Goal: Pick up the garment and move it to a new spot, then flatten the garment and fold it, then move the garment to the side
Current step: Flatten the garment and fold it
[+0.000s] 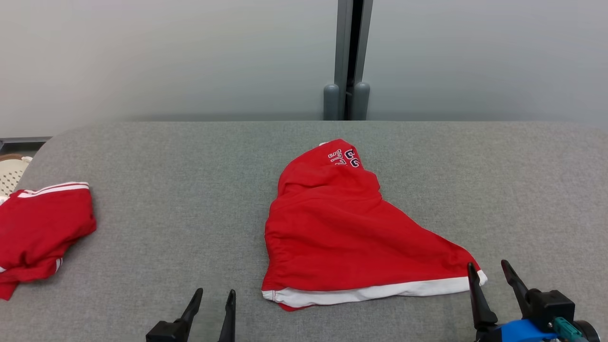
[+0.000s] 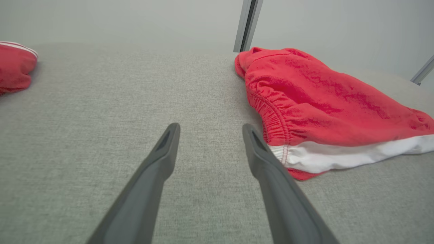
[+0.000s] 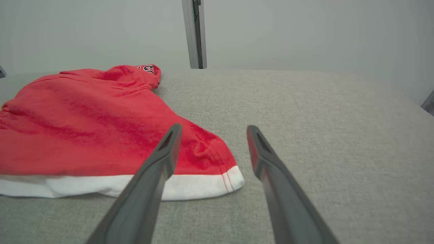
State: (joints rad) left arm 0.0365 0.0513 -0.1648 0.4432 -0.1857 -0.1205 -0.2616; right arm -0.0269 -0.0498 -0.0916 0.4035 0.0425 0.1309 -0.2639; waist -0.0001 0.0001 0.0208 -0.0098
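The garment (image 1: 342, 232) is a pair of red shorts with a white band, lying rumpled on the grey cloth table (image 1: 190, 171) near its middle; it also fills the right of the left wrist view (image 2: 322, 108) and the left of the right wrist view (image 3: 84, 128). My right gripper (image 1: 489, 273) stands open at the garment's near right corner, which lies free on the table beside its left finger (image 3: 159, 162). My left gripper (image 1: 216, 297) is open too, empty, just left of the garment's white band.
A second red garment with white stripes (image 1: 40, 228) lies bunched at the table's left edge, beside a pale perforated basket (image 1: 12, 173). A grey wall with a vertical post (image 1: 349, 57) stands behind the table.
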